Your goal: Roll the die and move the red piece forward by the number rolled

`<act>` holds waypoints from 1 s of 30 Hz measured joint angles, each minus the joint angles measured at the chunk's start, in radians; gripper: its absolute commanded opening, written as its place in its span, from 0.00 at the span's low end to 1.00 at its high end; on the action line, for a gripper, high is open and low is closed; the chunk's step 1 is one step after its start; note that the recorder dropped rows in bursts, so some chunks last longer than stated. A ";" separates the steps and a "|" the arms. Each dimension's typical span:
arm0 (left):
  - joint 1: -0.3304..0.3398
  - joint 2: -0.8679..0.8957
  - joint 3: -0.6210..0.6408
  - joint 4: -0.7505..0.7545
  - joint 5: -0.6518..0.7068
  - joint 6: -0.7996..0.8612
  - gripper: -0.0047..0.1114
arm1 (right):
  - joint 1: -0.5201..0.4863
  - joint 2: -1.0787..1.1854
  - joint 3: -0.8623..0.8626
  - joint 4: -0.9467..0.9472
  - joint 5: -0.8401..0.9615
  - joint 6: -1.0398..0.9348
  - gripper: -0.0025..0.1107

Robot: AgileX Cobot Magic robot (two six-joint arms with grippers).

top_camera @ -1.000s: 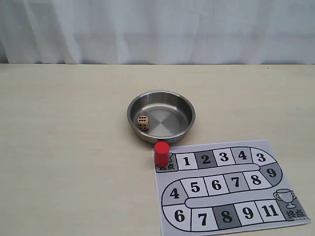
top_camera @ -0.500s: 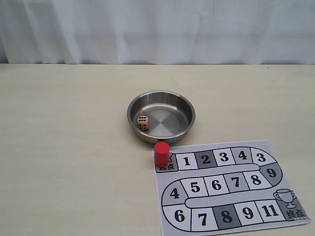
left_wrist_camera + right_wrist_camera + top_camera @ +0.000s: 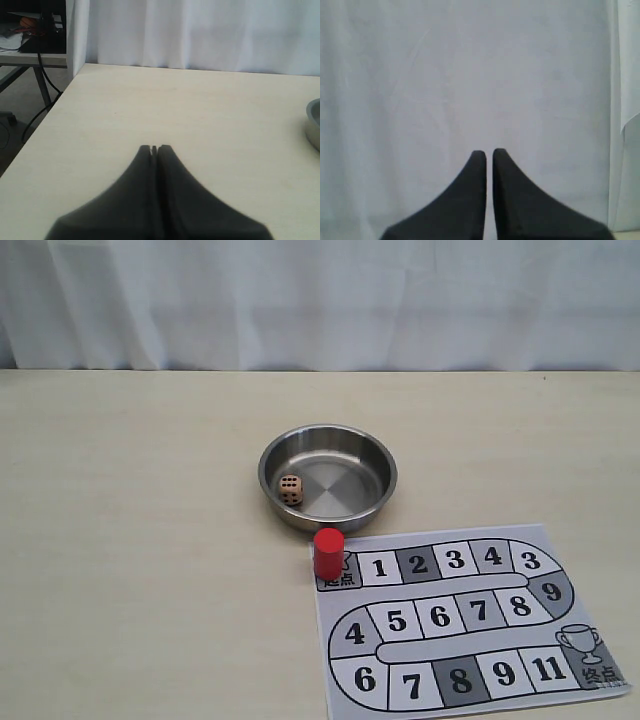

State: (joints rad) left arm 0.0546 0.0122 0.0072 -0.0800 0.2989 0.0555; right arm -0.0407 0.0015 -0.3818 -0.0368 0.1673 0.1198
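Left fingers (image 3: 146,167): pressed together tip to tip, nothing between them. They sit over a bare patch of the surface (image 3: 140,540), toward its left edge, touching nothing that can be seen.
Right fingers (image 3: 476,172): nearly closed, only a thin slit between the tips, nothing held. Behind them is just the white curtain (image 3: 320,300).

Die (image 3: 290,489): lying in the metal bowl (image 3: 391,480), on the left part of the bowl floor close to the wall. Its top face looks like six.
The bowl is about mid-surface, slightly right of centre.
Red piece (image 3: 328,552): upright on the start square of the paper board (image 3: 461,680), at the board corner nearest the bowl, just in front of the bowl rim. Cannot tell whether it touches the rim.
The board lies flat toward the near right corner of the surface, a little skewed to the edges, with numbered squares and a trophy square at its end.

Surface: pale wood grain. The curtain runs along the whole far edge. Past the far left corner stands a grey desk (image 3: 35,60) with clutter on it and black cables (image 3: 47,85) hanging to the floor.
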 measured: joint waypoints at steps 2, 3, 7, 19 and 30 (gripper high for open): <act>0.000 0.000 0.000 0.000 0.000 0.000 0.04 | 0.000 0.030 -0.094 0.000 0.085 0.000 0.06; 0.000 0.000 0.000 0.000 0.000 0.000 0.04 | 0.000 0.057 -0.128 0.000 0.115 0.000 0.06; 0.000 0.000 0.000 0.000 0.000 0.000 0.04 | 0.000 0.265 -0.281 0.000 0.204 0.000 0.06; 0.000 0.000 0.000 0.000 0.000 0.000 0.04 | 0.000 0.906 -0.514 0.066 0.278 -0.139 0.28; 0.000 0.000 0.000 0.000 0.000 0.000 0.04 | 0.000 1.266 -0.692 0.572 0.469 -0.667 0.33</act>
State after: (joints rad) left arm 0.0546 0.0122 0.0072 -0.0800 0.2989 0.0555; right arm -0.0407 1.2677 -1.0736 0.5357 0.6360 -0.5476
